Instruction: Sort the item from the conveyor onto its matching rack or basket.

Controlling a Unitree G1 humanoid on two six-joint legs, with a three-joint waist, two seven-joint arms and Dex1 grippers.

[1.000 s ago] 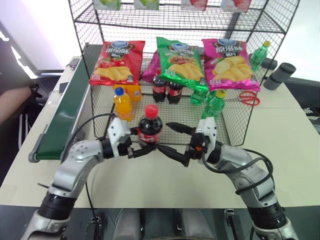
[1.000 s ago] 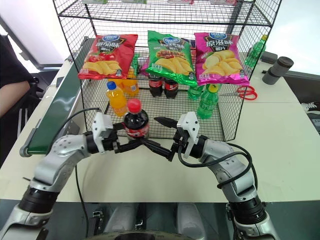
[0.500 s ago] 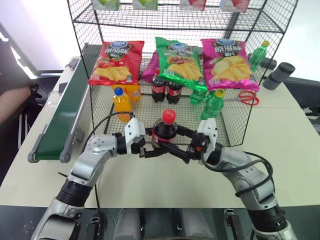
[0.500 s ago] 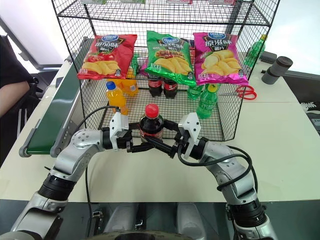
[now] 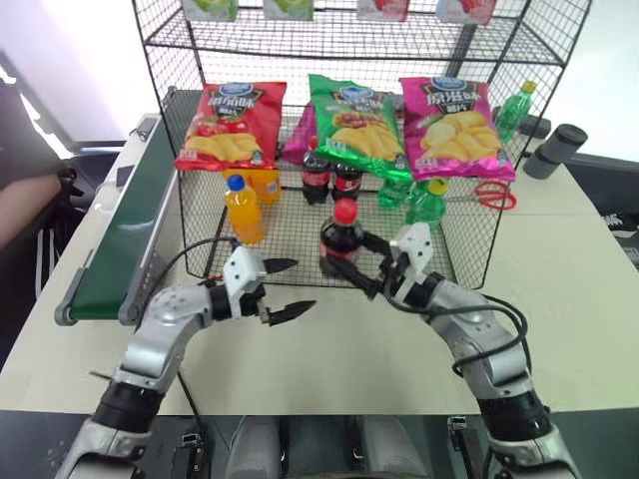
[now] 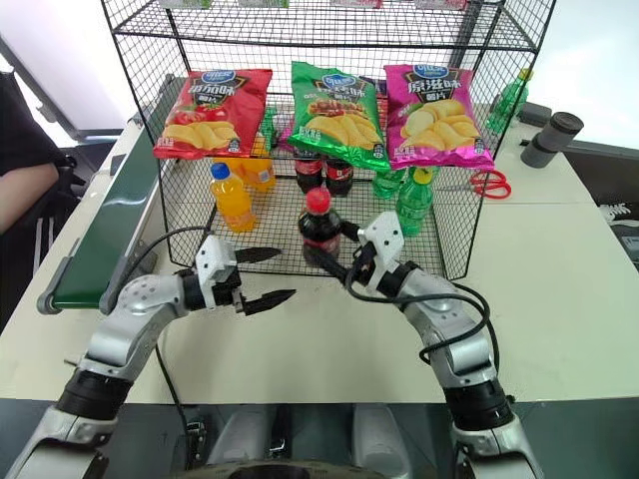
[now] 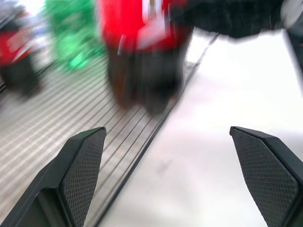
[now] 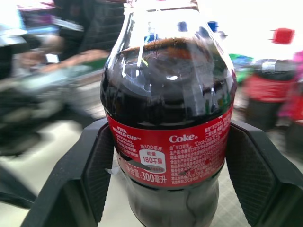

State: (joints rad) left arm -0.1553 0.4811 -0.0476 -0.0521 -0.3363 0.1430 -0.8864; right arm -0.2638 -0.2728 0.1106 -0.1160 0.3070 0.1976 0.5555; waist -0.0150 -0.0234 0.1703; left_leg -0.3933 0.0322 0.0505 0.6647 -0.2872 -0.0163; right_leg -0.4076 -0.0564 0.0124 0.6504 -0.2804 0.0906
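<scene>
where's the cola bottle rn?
In the left eye view the cola bottle stands upright mid-frame at the front edge of the black wire cage, gripped by the right gripper, with the open left gripper off to its left.

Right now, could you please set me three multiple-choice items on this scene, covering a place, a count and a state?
1. Where is the cola bottle?
A. on the conveyor
B. in the right gripper, at the wire rack's front edge
C. on the top shelf

2. How many crisp bags lean in the rack?
A. two
B. three
C. five

3. How is the left gripper?
A. open, holding nothing
B. shut on the bottle
C. shut on scissors

B: its fingers clasp the label.
B: red, green and pink bags.
A: its fingers stand apart.
</scene>
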